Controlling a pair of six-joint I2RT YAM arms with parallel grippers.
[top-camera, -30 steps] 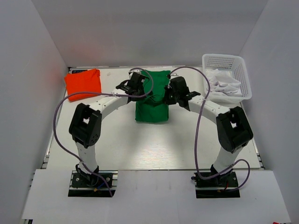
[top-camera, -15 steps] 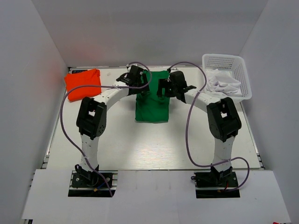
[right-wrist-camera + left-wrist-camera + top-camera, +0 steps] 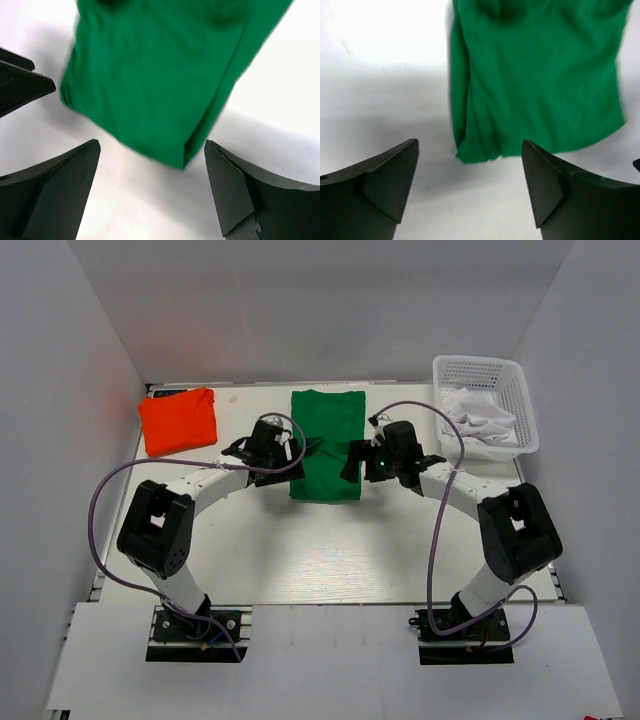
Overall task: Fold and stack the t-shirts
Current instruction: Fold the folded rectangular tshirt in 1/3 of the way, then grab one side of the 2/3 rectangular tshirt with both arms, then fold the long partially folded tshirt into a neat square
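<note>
The green t-shirt (image 3: pixel 326 445) lies folded into a long strip at the middle of the table, flat and free. Its near left corner (image 3: pixel 470 150) shows just beyond my left gripper (image 3: pixel 470 165), which is open with only bare table between its fingers. My right gripper (image 3: pixel 152 165) is also open and empty, just short of the shirt's near right corner (image 3: pixel 180 155). From above, the left gripper (image 3: pixel 298 449) flanks the strip's left edge and the right gripper (image 3: pixel 352 461) its right edge. The orange-red t-shirt (image 3: pixel 178 420) lies folded at the far left.
A white lattice basket (image 3: pixel 490 372) holding white cloth (image 3: pixel 480 420) stands at the far right. White walls close in the table on three sides. A tip of the left gripper's finger (image 3: pixel 25 85) shows at the left edge of the right wrist view.
Both grippers went from shut to open and let go of the green shirt. They drew back from its far part toward its near end, one at each side.
</note>
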